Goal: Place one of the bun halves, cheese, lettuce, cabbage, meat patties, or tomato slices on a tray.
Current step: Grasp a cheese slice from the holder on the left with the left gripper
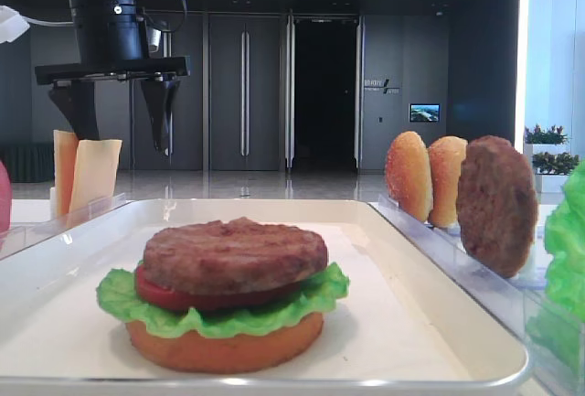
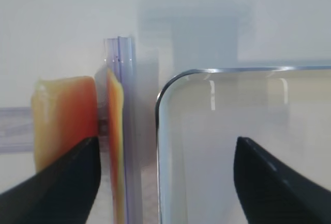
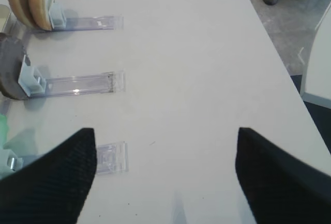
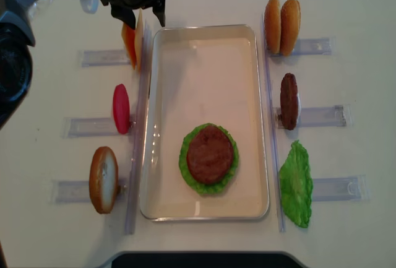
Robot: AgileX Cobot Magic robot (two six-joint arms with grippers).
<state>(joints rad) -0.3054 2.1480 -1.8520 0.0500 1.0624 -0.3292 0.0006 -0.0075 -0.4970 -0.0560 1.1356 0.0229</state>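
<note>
At the far left of the overhead view, a bun half [image 4: 103, 179] stands on edge in a clear rack [image 4: 74, 190] at the lower left. Above it a red tomato slice [image 4: 121, 108] stands on edge too. At the upper left, two cheese slices [image 4: 133, 45] stand upright, thin edges up, their long sides running up and down the frame. The left gripper [image 4: 141, 13] reaches down to them with its jaws wide apart and one slice between them. In the middle lies the white tray [image 4: 204, 39], its long side going up and down the frame. Low in it sits a flat stack: bun, lettuce [image 4: 185, 168], tomato, with a meat patty [image 4: 210, 155] on top. On the right stand two bun halves [image 4: 281, 25], another patty [image 4: 289, 101] and a lettuce leaf [image 4: 296, 184]. The right gripper [image 3: 165, 177] is spread wide over the bare table [image 3: 196, 53]
</note>
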